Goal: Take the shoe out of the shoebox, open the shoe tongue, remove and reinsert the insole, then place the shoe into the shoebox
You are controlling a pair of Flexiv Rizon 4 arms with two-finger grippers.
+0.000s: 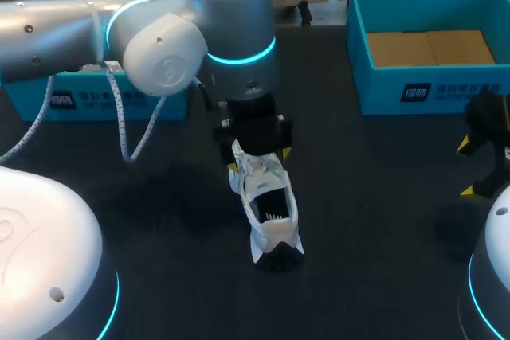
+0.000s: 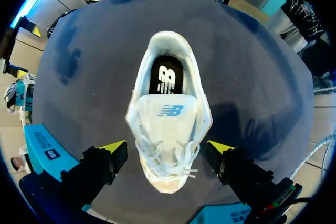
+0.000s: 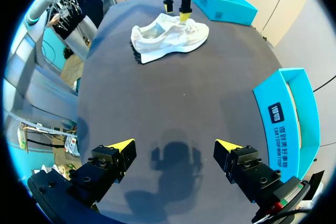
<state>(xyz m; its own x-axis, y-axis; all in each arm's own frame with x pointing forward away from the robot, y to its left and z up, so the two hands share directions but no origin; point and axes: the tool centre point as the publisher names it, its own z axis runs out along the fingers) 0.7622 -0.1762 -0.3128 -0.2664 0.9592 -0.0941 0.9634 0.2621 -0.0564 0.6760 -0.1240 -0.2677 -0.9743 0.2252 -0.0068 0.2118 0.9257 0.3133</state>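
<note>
A white shoe (image 1: 268,206) stands upright on the dark table, toe toward the far side, heel toward me. Its black insole (image 2: 167,80) shows inside the opening behind the tongue (image 2: 170,111). My left gripper (image 2: 167,148) hangs open over the laced front of the shoe (image 2: 169,124), one yellow tip on each side and neither touching. In the head view the left gripper (image 1: 257,157) covers the toe. My right gripper (image 3: 175,145) stands open over bare table at the right edge (image 1: 468,168), far from the shoe (image 3: 168,38). The blue shoebox (image 1: 422,89) sits open at the back right.
A second blue box (image 1: 111,103) lies at the back left, partly behind my left arm. The shoebox wall (image 3: 281,114) stands close beside my right gripper. Bare dark tabletop (image 1: 374,220) lies between the shoe and my right gripper.
</note>
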